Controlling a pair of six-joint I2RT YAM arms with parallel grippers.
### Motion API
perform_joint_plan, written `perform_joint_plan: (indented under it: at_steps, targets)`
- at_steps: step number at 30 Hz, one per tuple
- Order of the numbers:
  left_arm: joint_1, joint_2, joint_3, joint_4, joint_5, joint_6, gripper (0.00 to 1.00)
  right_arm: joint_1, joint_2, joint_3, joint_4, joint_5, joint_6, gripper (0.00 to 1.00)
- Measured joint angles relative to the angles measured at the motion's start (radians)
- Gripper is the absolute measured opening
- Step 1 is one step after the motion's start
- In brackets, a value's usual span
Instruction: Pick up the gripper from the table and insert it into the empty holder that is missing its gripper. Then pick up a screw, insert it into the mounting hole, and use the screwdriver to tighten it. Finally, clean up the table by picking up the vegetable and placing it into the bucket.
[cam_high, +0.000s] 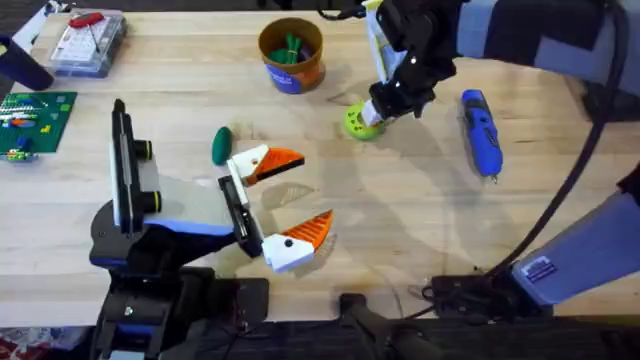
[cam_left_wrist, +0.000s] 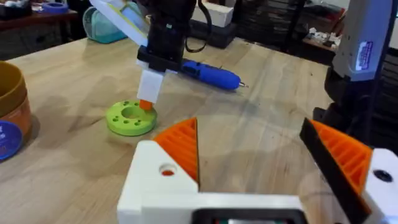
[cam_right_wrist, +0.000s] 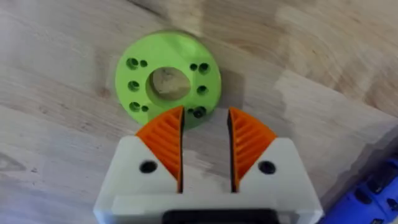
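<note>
My right gripper (cam_high: 378, 112) (cam_right_wrist: 206, 134) hangs just over the lime-green ring (cam_high: 360, 123) (cam_right_wrist: 166, 79), open by a narrow gap with nothing between its pads. The ring has a centre hole and several small holes; one near the pads holds a dark screw. To the ring's right lies the blue screwdriver (cam_high: 481, 132) (cam_left_wrist: 208, 73). The dark green vegetable (cam_high: 221, 145) rests on the table beside my left gripper (cam_high: 293, 198) (cam_left_wrist: 261, 155), which stands wide open and empty. The bucket (cam_high: 291, 55) (cam_left_wrist: 9, 118) stands at the back with green pieces inside. The loose gripper and holder are out of view.
A clear parts box (cam_high: 85, 40) sits at the back left, a green circuit board (cam_high: 30, 120) below it near the left edge. Cables (cam_high: 470, 290) run along the front edge by the right arm's base. Bare wood lies between the two grippers.
</note>
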Motion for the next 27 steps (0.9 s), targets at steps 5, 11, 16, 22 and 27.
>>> perform_joint_plan:
  at_steps: [5,11,16,22,27]
  targets:
    - [0.0,0.0,0.0,0.0,0.0,0.0,0.991,0.0,0.0,0.0,0.001,0.0,-0.002,0.298]
    - [0.0,0.0,0.0,0.0,0.0,0.0,0.991,0.0,0.0,0.0,0.001,0.0,-0.003,0.229]
    - [0.0,0.0,0.0,0.0,0.0,0.0,0.991,0.0,0.0,0.0,0.001,0.0,-0.003,0.156]
    - [0.0,0.0,0.0,0.0,0.0,0.0,0.991,0.0,0.0,0.0,0.001,0.0,-0.003,0.125]
    - [0.0,0.0,0.0,0.0,0.0,0.0,0.991,0.0,0.0,0.0,0.001,0.0,-0.003,0.076]
